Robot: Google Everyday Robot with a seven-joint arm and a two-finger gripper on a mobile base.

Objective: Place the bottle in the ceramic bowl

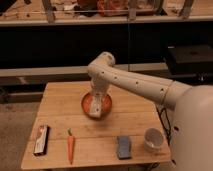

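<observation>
White and pale, the gripper hangs at the end of the robot's arm, pointing mostly down above the ceramic bowl; whether it is spread wide or closed cannot be told. The bottle shows as a whitish, upright shape right at the gripper, inside the orange-red bowl, and it is not clear whether the gripper grips it or only stands against it. The bowl sits directly beneath the gripper, on the wooden table, near the middle of its top. Nearer the camera than the gripper and a little to the right in the view lies the blue-grey sponge, and farther right of that stands the white cup, both well apart from the bowl. Nearer the camera and to the left in the view lies a carrot, pointing lengthwise toward the table's front edge. Farther left again, near the front corner, lies a flat dark-and-white bar.
</observation>
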